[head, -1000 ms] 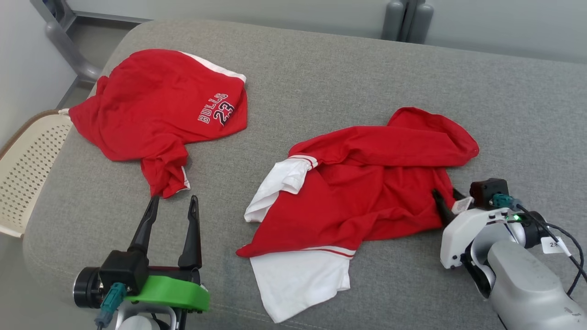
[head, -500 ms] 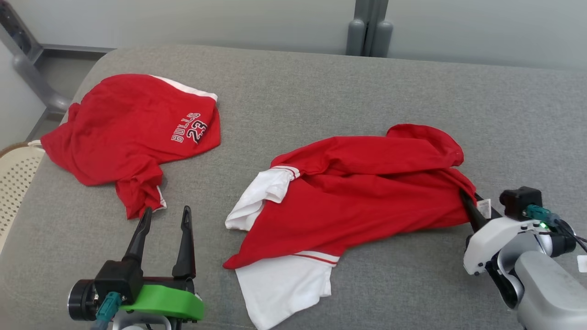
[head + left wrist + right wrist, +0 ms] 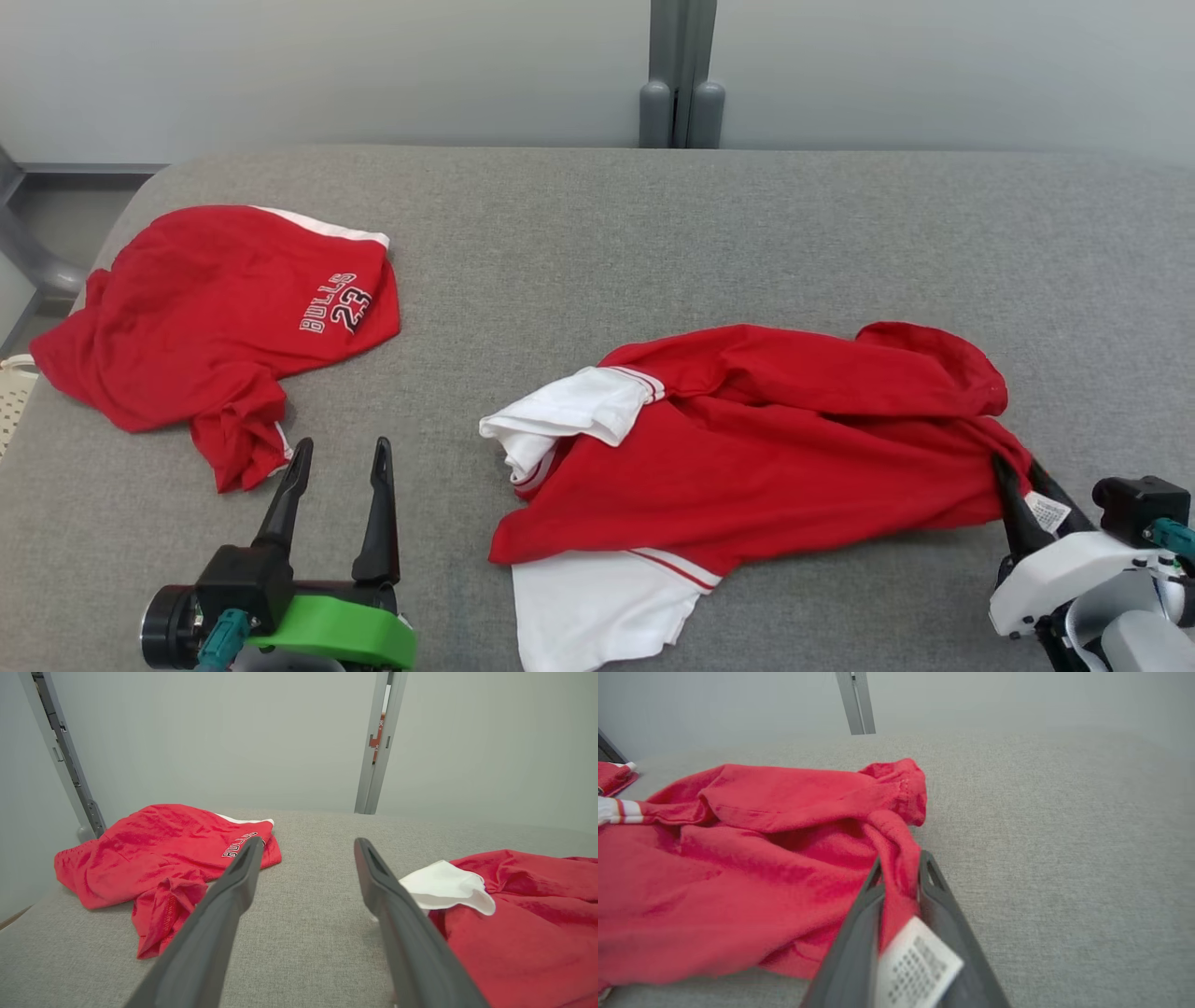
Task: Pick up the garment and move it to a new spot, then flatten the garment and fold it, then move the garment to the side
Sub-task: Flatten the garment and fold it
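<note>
A crumpled red and white garment (image 3: 766, 448) lies on the grey cushioned surface (image 3: 597, 233), right of centre. My right gripper (image 3: 1016, 464) is shut on its red right-hand edge, just above a white care label (image 3: 1046, 511). In the right wrist view the red cloth (image 3: 761, 858) bunches between the two fingers of the right gripper (image 3: 901, 858), with the label (image 3: 920, 966) hanging below. My left gripper (image 3: 342, 448) is open and holds nothing, low over the surface at front left. In the left wrist view the left gripper (image 3: 308, 842) points between the two garments.
A second red garment (image 3: 215, 317) printed "BULLS 23" lies at the far left, also in the left wrist view (image 3: 154, 854). A cream perforated basket edge (image 3: 9, 401) shows beyond the left side. A grey post (image 3: 681, 93) stands against the back wall.
The head camera has swung to the right. My right gripper has closed on the garment's right edge and drawn it to the right, stretching the cloth. The left gripper stays open.
</note>
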{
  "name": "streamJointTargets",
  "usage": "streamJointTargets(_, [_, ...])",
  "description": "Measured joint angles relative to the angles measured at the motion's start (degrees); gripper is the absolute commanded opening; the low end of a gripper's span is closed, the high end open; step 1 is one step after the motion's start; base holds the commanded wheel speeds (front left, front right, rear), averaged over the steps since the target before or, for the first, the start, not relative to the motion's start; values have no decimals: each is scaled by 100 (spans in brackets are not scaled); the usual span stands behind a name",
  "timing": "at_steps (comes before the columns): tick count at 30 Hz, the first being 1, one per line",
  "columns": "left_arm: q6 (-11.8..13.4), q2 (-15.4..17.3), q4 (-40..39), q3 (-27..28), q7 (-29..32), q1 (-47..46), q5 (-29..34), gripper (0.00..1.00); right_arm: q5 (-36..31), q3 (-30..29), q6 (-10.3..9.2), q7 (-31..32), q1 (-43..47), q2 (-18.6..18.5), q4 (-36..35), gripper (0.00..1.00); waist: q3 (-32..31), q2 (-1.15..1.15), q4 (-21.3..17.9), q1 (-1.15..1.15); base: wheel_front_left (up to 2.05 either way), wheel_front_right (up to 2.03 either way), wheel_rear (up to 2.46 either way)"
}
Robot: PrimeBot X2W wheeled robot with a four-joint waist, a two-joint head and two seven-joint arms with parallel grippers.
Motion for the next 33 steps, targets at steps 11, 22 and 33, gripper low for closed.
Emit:
streamJointTargets(11, [-64, 1, 46, 80, 0, 30, 58, 100, -755, -449, 0, 0, 363, 543, -1907, 100, -204, 0, -108, 0, 0, 0, 0])
streamJointTargets(22, [-180, 11, 264, -143, 1, 34, 144, 100, -1070, -264, 0, -1, 842, 976, -3004, 100, -201, 0, -164, 0, 0, 0, 0])
streamJointTargets(33, [-263, 249, 1053, -517, 0, -660, 207, 100, -1085, -207, -1, -1, 779, 975, -3028, 100, -29, 0, -445, 0, 0, 0, 0])
